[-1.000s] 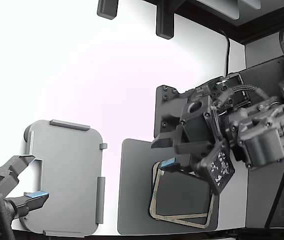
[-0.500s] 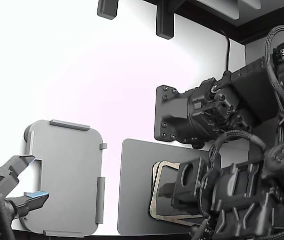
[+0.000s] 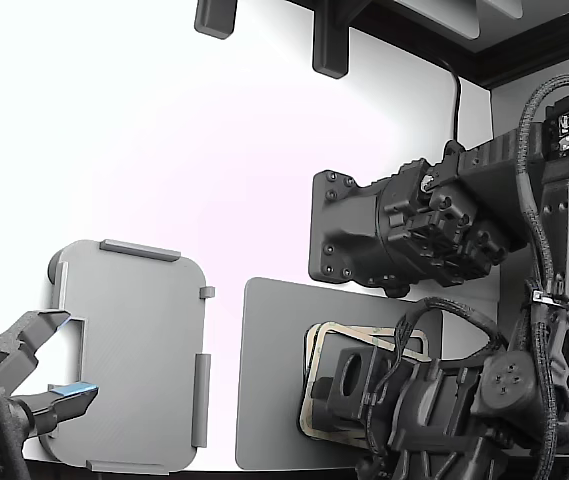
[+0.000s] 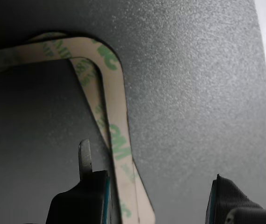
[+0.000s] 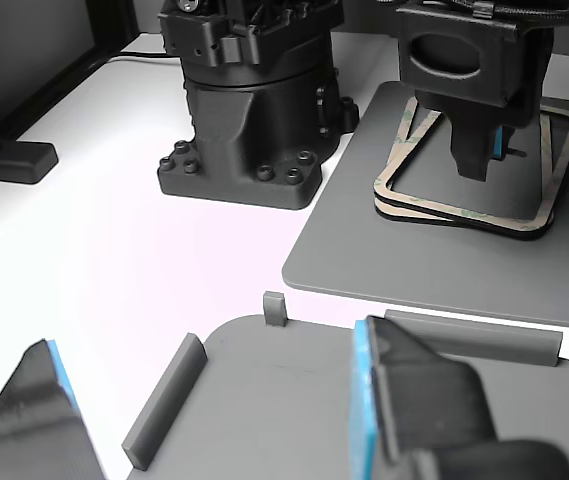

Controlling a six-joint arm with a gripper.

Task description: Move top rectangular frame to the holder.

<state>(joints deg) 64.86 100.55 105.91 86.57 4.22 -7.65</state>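
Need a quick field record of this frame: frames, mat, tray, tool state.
frames: two thin beige open rectangular frames stacked, slightly offset, on the mat
mat: dark grey flat mat, at the exterior view's right
tray: light grey rounded tray with raised edge tabs, nothing on it, at the exterior view's left
tool: open, low over the stack, one finger inside the frame opening, the other outside, straddling a frame side
grasp: not yet closed on a frame

Rectangular frames: two, beige, stacked — top rectangular frame (image 5: 434, 205) over lower frame (image 5: 542, 226). Holder (image 3: 129, 355): one, light grey. Dark grey mat (image 3: 269, 380): one. Arms in view: two. Grippers: two — one gripper (image 5: 486, 150) above frames, second gripper (image 3: 49, 365) at holder.
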